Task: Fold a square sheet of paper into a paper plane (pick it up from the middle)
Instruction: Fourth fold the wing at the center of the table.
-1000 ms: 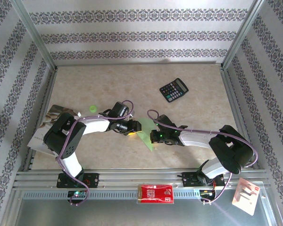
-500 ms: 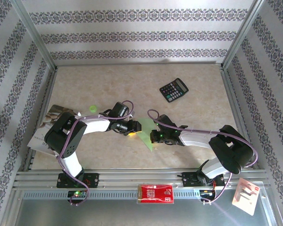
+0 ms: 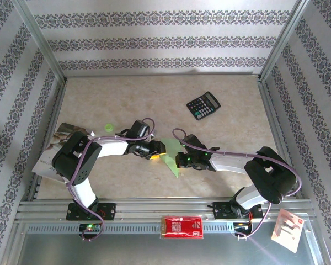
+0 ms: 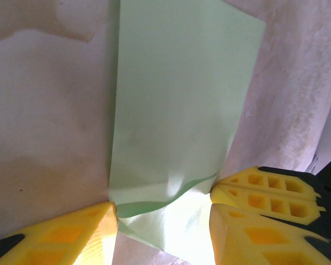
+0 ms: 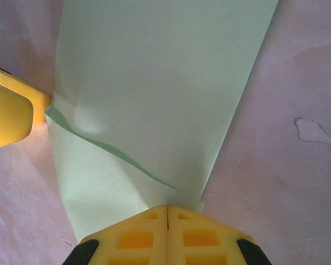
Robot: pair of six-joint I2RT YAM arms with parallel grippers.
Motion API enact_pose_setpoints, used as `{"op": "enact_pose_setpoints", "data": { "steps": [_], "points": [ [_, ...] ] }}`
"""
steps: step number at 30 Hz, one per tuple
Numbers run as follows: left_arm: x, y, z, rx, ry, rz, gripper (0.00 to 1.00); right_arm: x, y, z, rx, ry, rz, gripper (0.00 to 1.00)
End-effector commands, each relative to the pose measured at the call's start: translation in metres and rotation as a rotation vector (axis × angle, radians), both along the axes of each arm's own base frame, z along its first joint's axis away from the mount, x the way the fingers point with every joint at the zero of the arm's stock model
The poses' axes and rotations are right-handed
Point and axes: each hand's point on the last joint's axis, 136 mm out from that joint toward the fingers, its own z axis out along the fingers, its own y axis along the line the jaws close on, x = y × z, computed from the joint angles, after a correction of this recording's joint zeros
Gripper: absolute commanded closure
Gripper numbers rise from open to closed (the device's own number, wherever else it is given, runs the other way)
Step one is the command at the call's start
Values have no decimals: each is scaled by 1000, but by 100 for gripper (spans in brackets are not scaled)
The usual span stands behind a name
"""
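A lab test cell: aluminium frame [image 3: 154, 205], patterned wallpaper panels [image 3: 154, 41], beige tabletop [image 3: 127, 99].

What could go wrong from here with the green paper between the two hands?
First, the folded sheet of paper bulges, and its top layer lifts near the left hand; pressing it flat now could set a crooked crease. Second, that hand's jaws stand open astride the paper's near edge, so closing them might crumple it. Third, the shut right hand sits right beside the left hand; they may bump and drag the sheet askew.
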Motion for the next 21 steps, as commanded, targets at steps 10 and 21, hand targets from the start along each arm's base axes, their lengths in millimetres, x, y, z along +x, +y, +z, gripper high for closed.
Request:
{"op": "enact_pose_setpoints", "data": {
  "steps": [10, 21],
  "points": [
    [5, 2, 17, -20, -55, -2, 54, -12, -14, -18, -52, 62, -10, 100],
    [13, 1, 32, -143, -81, 38, 53, -12, -14, -20, -53, 69, -8, 100]
  ]
}}
